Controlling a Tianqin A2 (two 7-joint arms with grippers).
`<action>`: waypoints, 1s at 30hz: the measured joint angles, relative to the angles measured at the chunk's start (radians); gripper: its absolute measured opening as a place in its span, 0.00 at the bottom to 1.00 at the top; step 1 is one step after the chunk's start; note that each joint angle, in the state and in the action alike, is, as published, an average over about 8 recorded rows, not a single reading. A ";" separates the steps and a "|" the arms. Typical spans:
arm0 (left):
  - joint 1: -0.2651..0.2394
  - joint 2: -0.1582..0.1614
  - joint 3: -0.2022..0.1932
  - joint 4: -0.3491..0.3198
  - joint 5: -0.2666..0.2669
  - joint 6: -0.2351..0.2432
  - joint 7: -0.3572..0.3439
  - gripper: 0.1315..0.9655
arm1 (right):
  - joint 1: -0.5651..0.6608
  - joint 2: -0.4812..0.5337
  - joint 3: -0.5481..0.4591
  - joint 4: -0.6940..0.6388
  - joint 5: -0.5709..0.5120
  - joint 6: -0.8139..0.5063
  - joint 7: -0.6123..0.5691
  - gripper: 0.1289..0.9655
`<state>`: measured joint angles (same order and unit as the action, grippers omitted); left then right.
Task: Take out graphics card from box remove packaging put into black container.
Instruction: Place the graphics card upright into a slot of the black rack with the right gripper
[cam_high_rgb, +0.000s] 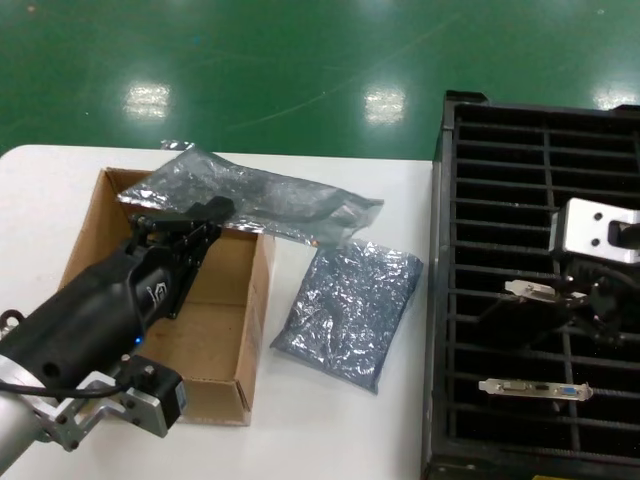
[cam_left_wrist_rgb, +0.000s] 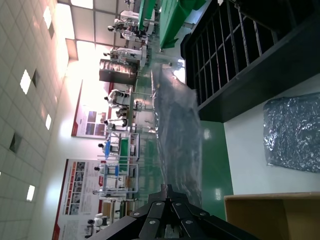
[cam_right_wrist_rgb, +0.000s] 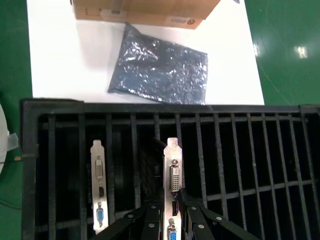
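Right pincer (cam_right_wrist_rgb: 172, 220) clamped on the graphics card (cam_right_wrist_rgb: 172, 187) standing in a slot of the black container (cam_high_rgb: 445, 300), left pincer (cam_high_rgb: 185, 222) clamped on an empty bag (cam_high_rgb: 250, 200) above the box (cam_high_rgb: 85, 225), empty packaging (cam_high_rgb: 350, 310) flat on the white bench (cam_high_rgb: 320, 430), second card (cam_right_wrist_rgb: 98, 187) two slots away.

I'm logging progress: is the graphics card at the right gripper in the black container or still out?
In: the graphics card stands upright in a slot of the black container, its bracket between the right gripper fingers.
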<state>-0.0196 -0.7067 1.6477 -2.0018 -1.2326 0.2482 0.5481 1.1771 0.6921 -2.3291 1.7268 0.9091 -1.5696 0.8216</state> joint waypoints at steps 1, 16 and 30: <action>0.000 0.000 0.000 0.000 0.000 0.000 0.000 0.01 | -0.002 -0.001 0.002 0.001 -0.001 0.000 0.001 0.07; 0.000 0.000 0.000 0.000 0.000 0.000 0.000 0.01 | -0.014 -0.008 -0.009 0.018 -0.012 0.000 0.001 0.07; 0.000 0.000 0.000 0.000 0.000 0.000 0.000 0.01 | -0.068 -0.032 0.014 -0.021 -0.098 0.024 -0.071 0.07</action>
<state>-0.0196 -0.7067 1.6477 -2.0019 -1.2326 0.2482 0.5481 1.1094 0.6601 -2.3156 1.7062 0.8111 -1.5452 0.7511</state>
